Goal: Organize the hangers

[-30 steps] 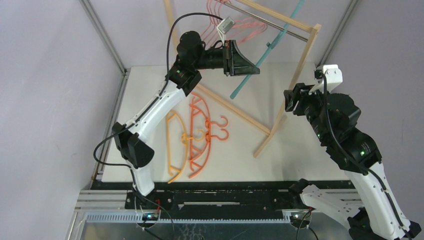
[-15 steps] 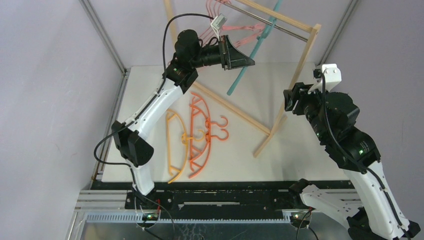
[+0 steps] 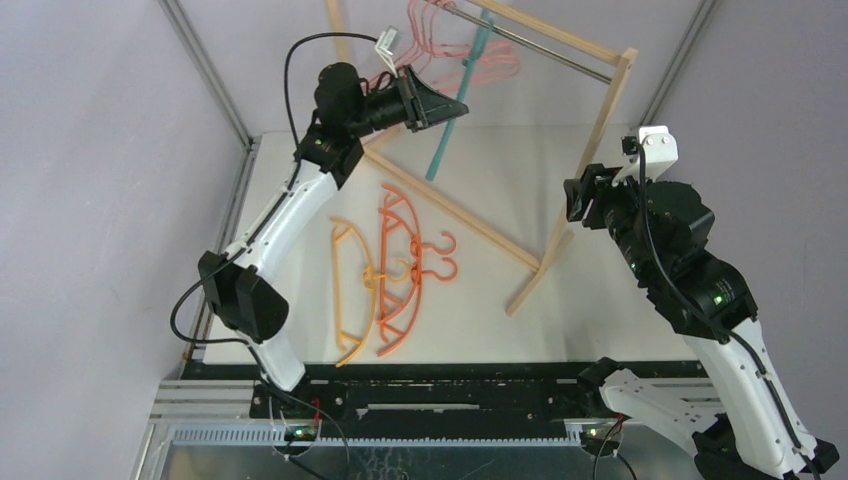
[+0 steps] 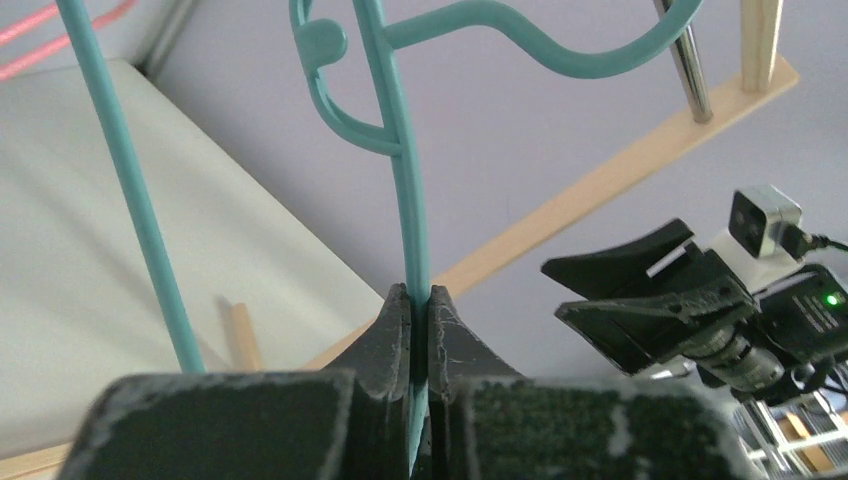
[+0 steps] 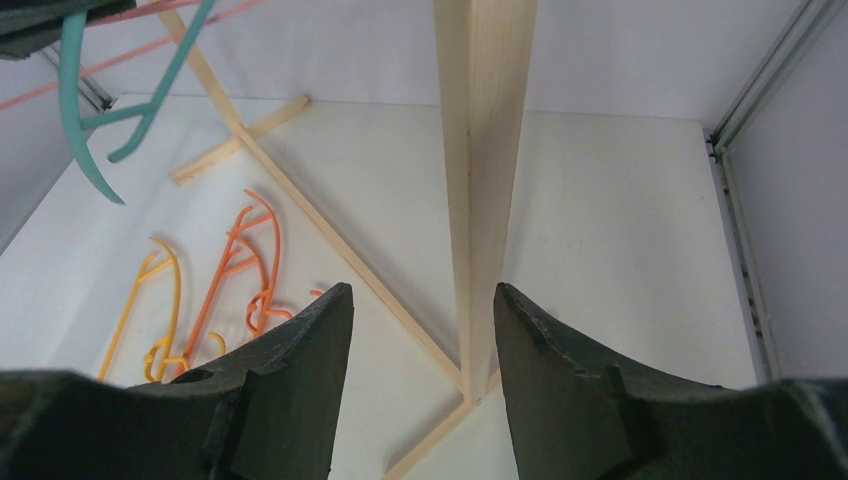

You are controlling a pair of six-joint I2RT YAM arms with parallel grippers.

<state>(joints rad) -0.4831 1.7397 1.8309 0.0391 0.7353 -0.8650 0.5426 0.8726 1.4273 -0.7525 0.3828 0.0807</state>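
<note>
The pale wooden rack (image 3: 590, 130) stands at the far side of the white table (image 3: 600, 300), its metal rod (image 3: 540, 45) running across the top, and one upright post of it rises just beyond the right gripper (image 5: 420, 340), in line with the gap between the two dark fingers (image 5: 300, 370) but not touched by them in the right wrist view; those fingers stand apart, roughly half spread, with nothing held. The left gripper (image 4: 418, 310) is raised high near the rod, its jaws pressed together on the thin shaft of the teal hanger (image 4: 405, 180), which passes straight up from between the fingertips to a curved hook above them (the hook's curl lies close beside the rod in the left wrist view, and whether it bears on the rod cannot be told). A second teal bar of the same hanger slants down to the left of the fingers, and from the top camera its lower end hangs free below the gripper. Beyond the left gripper, the pink wire hangers (image 3: 480, 60) hang on the rod. Well below and apart from both grippers, the orange hangers (image 3: 405, 265) lie flat on the table with hooks pointing toward the right arm's side, and the yellow hanger (image 3: 350, 290) lies just beside them, on their left, its hook overlapping the body of the nearest orange one.
</note>
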